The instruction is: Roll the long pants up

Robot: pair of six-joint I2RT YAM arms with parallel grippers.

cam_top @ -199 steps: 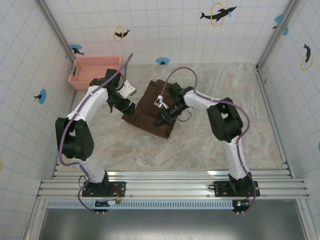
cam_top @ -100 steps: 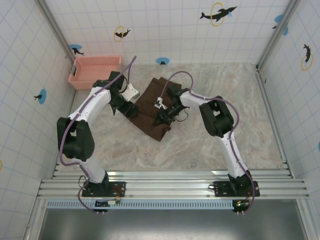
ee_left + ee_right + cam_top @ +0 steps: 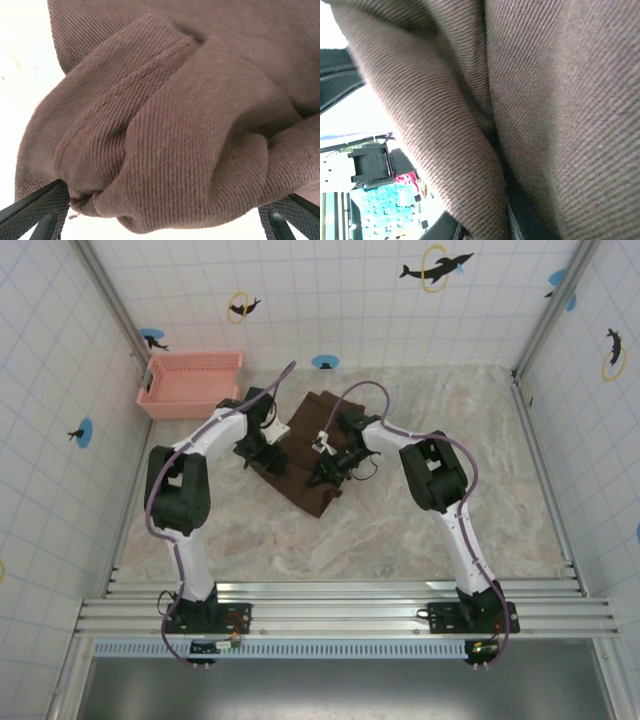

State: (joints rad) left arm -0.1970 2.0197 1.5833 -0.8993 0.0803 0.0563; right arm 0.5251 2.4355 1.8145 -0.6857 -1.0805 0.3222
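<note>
Far-left back corner: pink basket (image 3: pixel 190 380) sits vs. the wall. Next, your left gripper (image 3: pixel 266 454) is at the left edge of the long pants (image 3: pixel 300 482). Its jaws are spread fully wide, w/ fingers (image 3: pixel 35 217) either side of a bunched fold, not closed on it. Pants lie folded mid-worktop, toward the back, lower corner pointing at the near edge. Your right gripper (image 3: pixel 326 472) is on the cloth's right part, jaws nearly closed, pinching a fold. Right of that & in front: bare worktop (image 3: pixel 510 490), lots of room. Both arms crowd the middle.
</note>
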